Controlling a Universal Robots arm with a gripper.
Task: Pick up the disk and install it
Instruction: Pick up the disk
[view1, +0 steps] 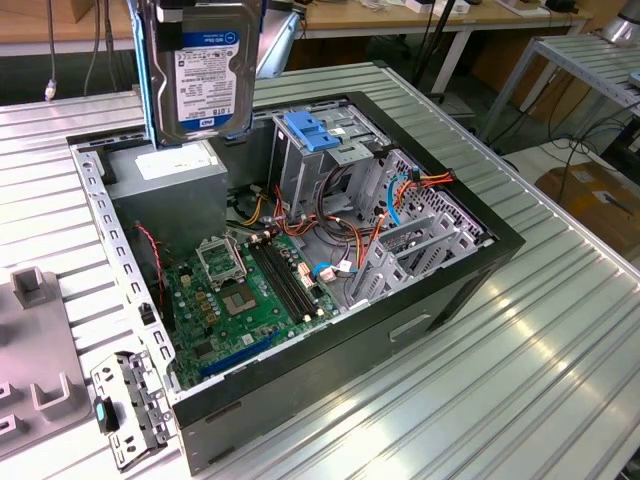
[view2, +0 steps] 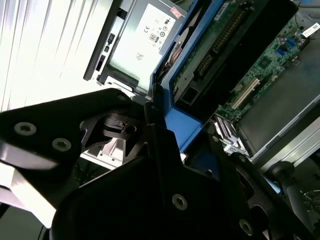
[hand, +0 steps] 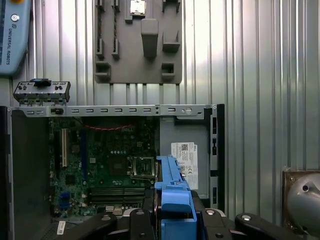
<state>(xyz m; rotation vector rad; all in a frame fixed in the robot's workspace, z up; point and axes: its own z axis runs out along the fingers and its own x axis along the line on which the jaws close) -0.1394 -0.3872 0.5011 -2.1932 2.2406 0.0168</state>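
We start with the ribbed metal table (view1: 560, 330), on which the open computer case (view1: 440, 290) lies on its side with its inside turned upward. Within it, the grey power-supply box (view1: 165, 170) fills the far corner on the exterior view's left. The green motherboard (view1: 250, 285) lies nearer the camera, and the tall metal drive cage (view1: 320, 170) stands on the exterior view's right of the box. The disk (view1: 205, 80) is off the table and in the air. It hangs above the power-supply corner of the case, clear of everything below it, with its label facing the exterior camera and a blue rail down each side. Its long axis is upright, so it points down into the case. The gripper (hand: 175, 222) sits directly above the disk and is closed on its upper end. In the first wrist view we see black fingers (hand: 142, 220) on either side of the blue rail (hand: 172, 192), and below it the seam between motherboard and power supply. The relation that matters most, in our judgement, is that the cage lies lower than the disk and off to the exterior view's right, not beneath it. The blue latch (view1: 312, 132) on top of the cage is near the disk's lower corner but not touching it.
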